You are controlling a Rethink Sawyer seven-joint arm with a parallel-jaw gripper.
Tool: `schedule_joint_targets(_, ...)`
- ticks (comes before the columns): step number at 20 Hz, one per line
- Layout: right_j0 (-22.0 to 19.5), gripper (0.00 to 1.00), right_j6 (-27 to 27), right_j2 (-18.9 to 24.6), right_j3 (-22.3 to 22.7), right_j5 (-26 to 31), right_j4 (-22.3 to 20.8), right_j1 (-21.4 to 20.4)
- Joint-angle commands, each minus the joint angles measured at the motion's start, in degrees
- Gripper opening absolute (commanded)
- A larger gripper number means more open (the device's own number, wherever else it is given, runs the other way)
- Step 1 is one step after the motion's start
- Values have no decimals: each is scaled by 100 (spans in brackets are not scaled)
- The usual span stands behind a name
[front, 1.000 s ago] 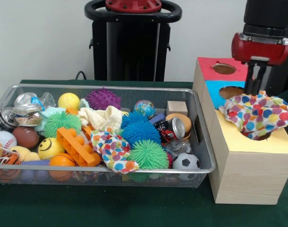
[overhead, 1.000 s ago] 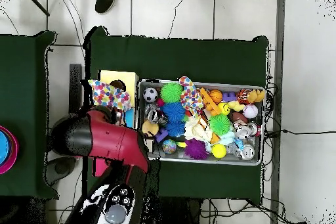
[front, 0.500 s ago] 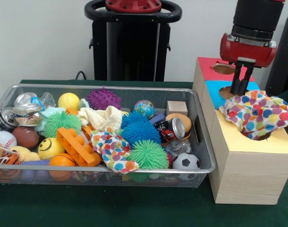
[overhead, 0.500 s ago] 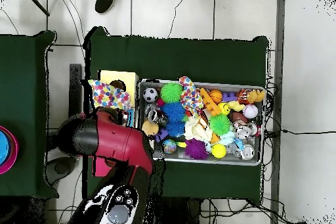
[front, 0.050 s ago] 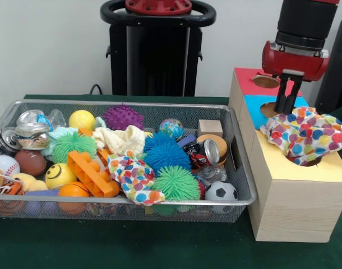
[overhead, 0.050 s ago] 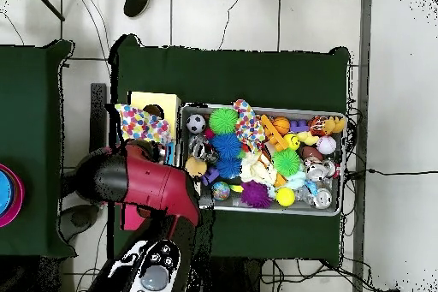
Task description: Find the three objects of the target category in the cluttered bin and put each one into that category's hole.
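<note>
Item: polka-dot cloth, crumpled over the yellow hole of the sorting box, draped partly across the lid, not pushed through.
Item: second polka-dot cloth, in the wire bin, front centre, beside the green spiky ball.
Item: cream cloth, mid-bin.
Item: end effector, just above the blue section, apart from the draped cloth, grasping nothing; whether spread or closed cannot be told.
Handling note: likely next a push of the draped cloth into the yellow hole; descend onto the cloth over the hole, fingers closed.
Worktop: green-covered.
</note>
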Motion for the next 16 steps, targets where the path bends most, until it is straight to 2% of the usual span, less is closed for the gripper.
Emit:
schedule_joint_targets(1, -297, 0, 1405, 775, 225, 484, 305, 320)
schedule_joint_targets(10, -528, 0, 1269, 1154, 490, 2, 362, 368)
schedule_joint_targets(16, -637, 0, 1281, 1334, 535, 45, 380, 502)
